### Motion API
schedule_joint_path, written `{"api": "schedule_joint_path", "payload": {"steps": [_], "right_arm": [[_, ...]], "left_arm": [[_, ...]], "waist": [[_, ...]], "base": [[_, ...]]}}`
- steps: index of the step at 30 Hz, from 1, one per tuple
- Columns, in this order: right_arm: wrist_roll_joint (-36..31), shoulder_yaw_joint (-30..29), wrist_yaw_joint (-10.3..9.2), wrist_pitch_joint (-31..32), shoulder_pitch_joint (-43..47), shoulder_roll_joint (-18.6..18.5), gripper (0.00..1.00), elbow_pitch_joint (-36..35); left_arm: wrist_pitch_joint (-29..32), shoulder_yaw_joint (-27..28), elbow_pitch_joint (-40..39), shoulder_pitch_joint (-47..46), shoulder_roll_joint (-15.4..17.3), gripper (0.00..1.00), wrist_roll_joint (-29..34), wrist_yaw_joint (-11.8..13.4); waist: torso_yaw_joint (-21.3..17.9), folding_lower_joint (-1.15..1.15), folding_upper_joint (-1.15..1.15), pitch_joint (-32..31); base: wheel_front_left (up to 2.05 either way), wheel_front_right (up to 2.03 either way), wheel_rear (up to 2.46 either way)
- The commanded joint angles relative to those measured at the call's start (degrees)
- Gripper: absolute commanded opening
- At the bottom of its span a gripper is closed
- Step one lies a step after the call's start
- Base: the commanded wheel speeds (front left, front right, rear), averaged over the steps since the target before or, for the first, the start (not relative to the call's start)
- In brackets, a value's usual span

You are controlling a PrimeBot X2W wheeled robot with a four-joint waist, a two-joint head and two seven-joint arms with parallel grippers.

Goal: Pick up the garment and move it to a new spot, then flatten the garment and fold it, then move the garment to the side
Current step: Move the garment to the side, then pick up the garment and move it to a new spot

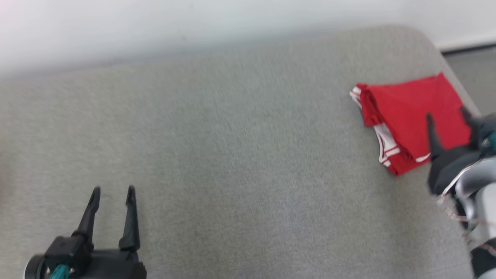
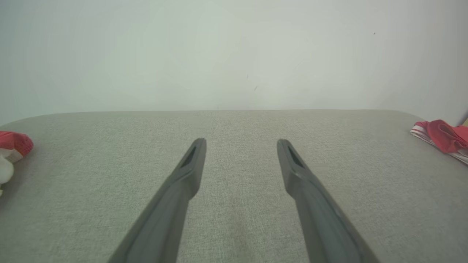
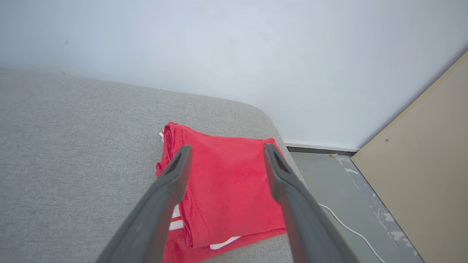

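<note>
Garment point(image 1: 407, 112) job looked pretty much wrapped up from where I stood. Closest to me, the left gripper point(image 1: 113, 190) hung low over bare grey cushion point(image 1: 232, 135), fingers apart, holding nothing. Further along on the right, the right gripper point(image 1: 447, 116) was moving quickly near the red cloth, its fingers spread too and, as far as I could tell, not pinching any of it. The garment itself lay folded into a neat-ish packet, white stripes peeking out along one side, right up by the far right corner of the cushion, close to the edge. So the pickup, flattening and folding seemed done, and it sat off to the side, so I'd guess only backing the arm away remained, if anything. Behind it all, plain white wall point(image 1: 193, 23).
</note>
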Motion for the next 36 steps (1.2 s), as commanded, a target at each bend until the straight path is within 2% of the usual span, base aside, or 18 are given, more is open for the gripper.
{"api": "schedule_joint_path", "payload": {"steps": [1, 11, 17, 24, 36], "right_arm": [[0.7, 0.4, -0.16, -0.7, 1.5, 0.5, 1.0, -0.7], [5.7, 3.2, -0.16, -9.3, 12.3, 6.5, 1.0, -7.2], [5.9, 3.9, -0.16, -11.4, 17.6, 10.6, 1.0, -8.8], [3.7, 7.1, -0.16, -12.5, 22.0, 13.1, 1.0, -8.7], [3.3, 4.6, -0.16, -12.8, 25.8, 15.6, 1.0, -8.2]], "left_arm": [[0.0, 0.3, 0.3, 1.2, -0.3, 1.0, -0.2, 0.3], [0.0, 2.3, 1.3, 5.0, -0.6, 1.0, -1.0, 1.7], [0.0, 3.3, 1.7, 6.5, -0.7, 1.0, -0.8, 2.6], [0.0, 3.6, 3.7, 8.5, -0.8, 1.0, -1.5, 2.8], [0.0, 3.4, 5.5, 10.6, -0.9, 1.0, -1.6, 3.3]], "waist": [[2.8, 0.01, 0.01, -6.3], [5.3, 0.01, 0.01, -12.0], [6.1, 0.01, 0.01, -13.8], [6.9, 0.01, 0.01, -15.2], [7.5, 0.01, 0.01, -17.1]], "base": [[0.0, 0.0, 0.0], [0.0, 0.0, 0.0], [0.0, 0.0, 0.0], [0.0, 0.0, 0.0], [0.0, 0.0, 0.0]]}}
